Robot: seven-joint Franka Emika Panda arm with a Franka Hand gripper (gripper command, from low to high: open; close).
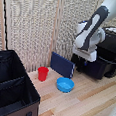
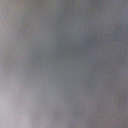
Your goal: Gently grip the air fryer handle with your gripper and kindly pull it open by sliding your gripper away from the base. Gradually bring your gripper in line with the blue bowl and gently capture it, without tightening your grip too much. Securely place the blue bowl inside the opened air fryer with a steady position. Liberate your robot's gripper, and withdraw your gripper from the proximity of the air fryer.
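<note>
On the exterior view's left sits a big black fabric-sided crate (image 1: 11,87). Next comes a red cup (image 1: 42,73), then a flat dark-blue panel (image 1: 62,65) leaning upright behind the blue bowl (image 1: 65,84), which rests on the wooden desk (image 1: 90,104), well apart from the robot. The bowl is small, shallow, round and bright blue, mouth up, nothing in it that I can make out.

Further right, the white arm hangs its claw (image 1: 84,60) right at the front of the matte-black air fryer (image 1: 106,58). I judge the drawer-pulling step is in hand. To do it well, the claw should close squarely on the handle, lightly, then slide straight out from the base without lifting or twisting, so the appliance does not drag along the desk.

The handle itself is hidden behind the claw, and whether the claw is open or clamped I cannot tell. The wrist view is only grey blur.
</note>
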